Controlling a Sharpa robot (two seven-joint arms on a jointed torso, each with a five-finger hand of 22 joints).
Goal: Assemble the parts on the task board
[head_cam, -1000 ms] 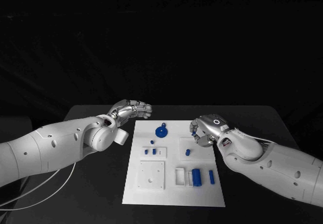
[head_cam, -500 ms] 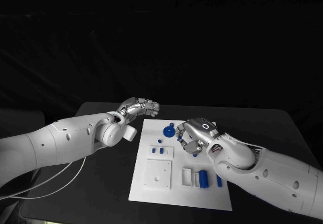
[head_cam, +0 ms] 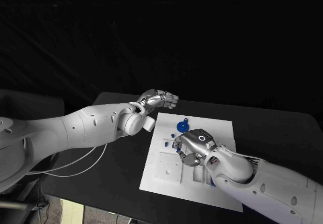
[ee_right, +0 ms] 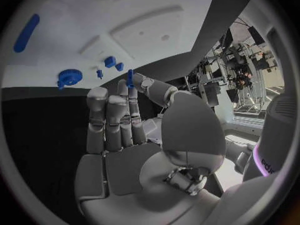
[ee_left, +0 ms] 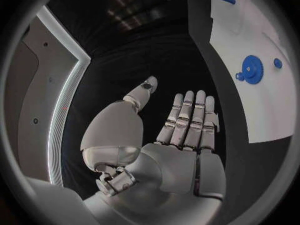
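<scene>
Just a blue peg [ee_right: 130, 78] between right fingers [ee_right: 122, 116]

right hand [head_cam: 192, 147] hides task board [head_cam: 215, 128] middle | parts there unreadable

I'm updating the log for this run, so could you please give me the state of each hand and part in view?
Left hand: holds nothing, off the board.
Right hand: over the task board, pinching a small blue peg.
Blue gear: lying flat on the board.
Long blue part: lying flat on the board.
</scene>
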